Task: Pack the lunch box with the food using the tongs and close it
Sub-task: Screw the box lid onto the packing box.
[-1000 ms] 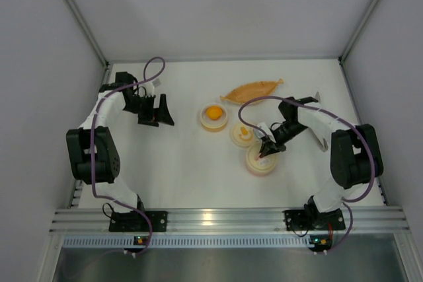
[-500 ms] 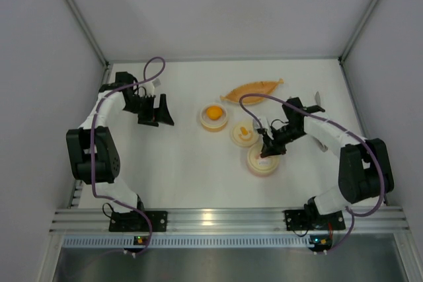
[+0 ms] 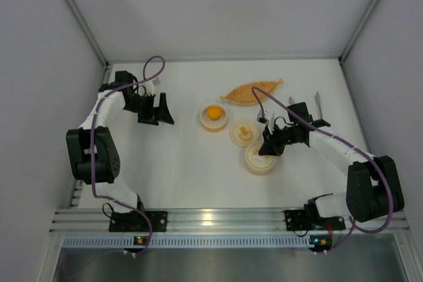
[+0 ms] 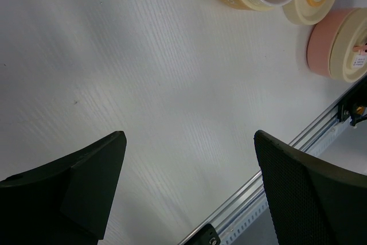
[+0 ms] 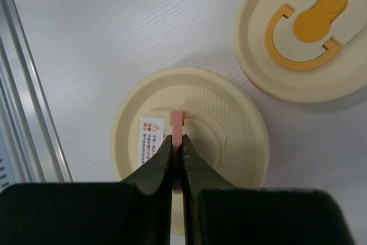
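- Between the shut jaws of your right gripper (image 5: pixel 176 147) sits the pink tab (image 5: pixel 178 120) of the cream lid (image 5: pixel 229 136); a crooked pull could slip it free.
- Left of those jaws, the food (image 3: pixel 213 113) lies in its bowl (image 3: pixel 202 121); the tongs (image 3: pixel 318 100) lie to their right, ungripped.
- Your left gripper (image 4: pixel 189 136) gapes wide, empty.

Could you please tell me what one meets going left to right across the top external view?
Open black left tool, round cream bowl holding a yellow-orange food lump, cream round lid with orange handle, pink lidded container gripped by the right tool, slim silver tongs.
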Robot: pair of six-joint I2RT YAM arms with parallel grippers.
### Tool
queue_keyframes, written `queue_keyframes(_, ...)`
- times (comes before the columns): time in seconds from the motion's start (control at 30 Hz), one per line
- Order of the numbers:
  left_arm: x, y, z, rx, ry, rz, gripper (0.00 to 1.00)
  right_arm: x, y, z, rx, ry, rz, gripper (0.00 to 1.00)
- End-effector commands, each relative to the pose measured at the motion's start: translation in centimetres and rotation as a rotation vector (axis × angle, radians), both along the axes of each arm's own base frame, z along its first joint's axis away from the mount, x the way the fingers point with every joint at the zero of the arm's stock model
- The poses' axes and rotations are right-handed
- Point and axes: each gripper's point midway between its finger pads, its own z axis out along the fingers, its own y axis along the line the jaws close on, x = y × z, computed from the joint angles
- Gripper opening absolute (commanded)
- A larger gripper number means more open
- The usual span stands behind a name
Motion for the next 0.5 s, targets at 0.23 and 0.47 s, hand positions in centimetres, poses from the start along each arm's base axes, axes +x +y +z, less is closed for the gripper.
queue_keyframes(0.23, 1.8, -0.1, 1.5, -0.001, -0.078, -0.011, 0.98, 1.0, 0.8, -0.6, -0.062, 0.112, -0.114, 0.01)
queue_keyframes(0.47, 1.8, 0.1, 1.3, 0.013, -0.082, -0.012, 0.98, 1.8, 1.1, 0.5, -0.028, 0.079, -0.216, 0.11)
